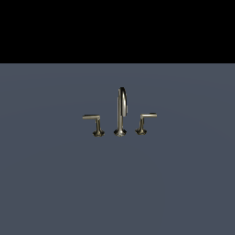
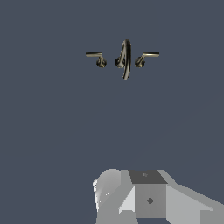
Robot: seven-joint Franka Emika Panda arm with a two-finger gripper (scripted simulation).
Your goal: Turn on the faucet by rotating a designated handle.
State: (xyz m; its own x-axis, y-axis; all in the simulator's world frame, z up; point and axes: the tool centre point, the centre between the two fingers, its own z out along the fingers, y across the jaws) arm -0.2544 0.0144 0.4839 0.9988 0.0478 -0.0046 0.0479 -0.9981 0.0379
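Note:
The brass-coloured faucet stands on the grey floor in the exterior view, with a tall arched spout point(image 1: 121, 110) in the middle. One L-shaped lever handle point(image 1: 94, 120) stands at the exterior view's left, its bar pointing left. Its twin point(image 1: 146, 119) stands at the right, its bar pointing right. The wrist view shows the spout point(image 2: 126, 59) and both handles point(image 2: 96, 56) point(image 2: 147, 56) from above, far off. Only part of my gripper point(image 2: 144, 194) shows, as grey blocks at the wrist picture's edge, well apart from the faucet. Its fingers are not distinct. The arm does not show in the exterior view.
A flat grey floor point(image 1: 117, 183) lies all around the faucet. A black band fills the top of the exterior view. No other objects show.

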